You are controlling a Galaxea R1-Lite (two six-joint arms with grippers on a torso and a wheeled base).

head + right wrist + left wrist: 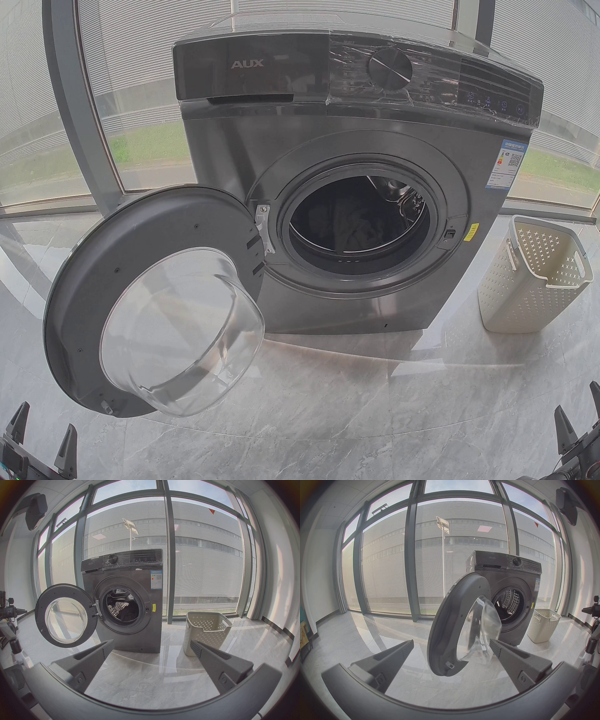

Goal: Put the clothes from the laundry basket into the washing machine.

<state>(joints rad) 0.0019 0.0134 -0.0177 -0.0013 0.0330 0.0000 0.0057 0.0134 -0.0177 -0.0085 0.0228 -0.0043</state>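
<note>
left hand (41, 435) spread wide, empty, low before the door (94, 294) | right hand (578, 406) spread wide, empty | laundry basket (522, 300) on floor beside washing machine (375, 125), looks empty | dark clothes (353, 228) lie in drum | door swung open | loading appears done; no clothes visibly left to move

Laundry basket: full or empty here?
Empty as far as shows: the laundry basket has bare inner walls, nothing above its rim; its bottom is hidden. Dark clothes lie in the drum.
</note>
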